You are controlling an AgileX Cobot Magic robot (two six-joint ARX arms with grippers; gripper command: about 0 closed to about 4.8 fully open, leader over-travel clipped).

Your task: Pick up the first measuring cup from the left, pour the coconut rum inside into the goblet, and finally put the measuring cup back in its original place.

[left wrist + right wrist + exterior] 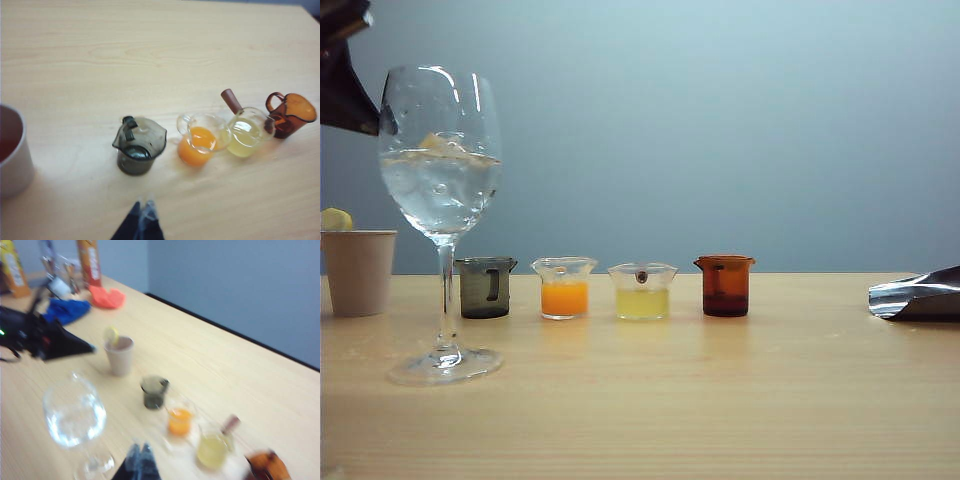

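Smoky-grey first measuring cup [486, 287] upright on wooden table [720, 400], leftmost in row with orange cup [564, 288], pale-yellow cup [642, 291], amber cup [725, 285]. Goblet [441, 180] with ice just in front-left of it; paper cup [358, 270] far left. Left arm dark, top-left corner; right gripper [918, 296] out of view.

Left wrist view: left gripper [141, 222] closed, empty, above table near grey cup [138, 144].

Right wrist view, blurred: right gripper [138, 465] tips together, empty; goblet [75, 417] beside it.

Pale wood table [740, 400], plain blue-grey wall [720, 120] behind, soft even light.
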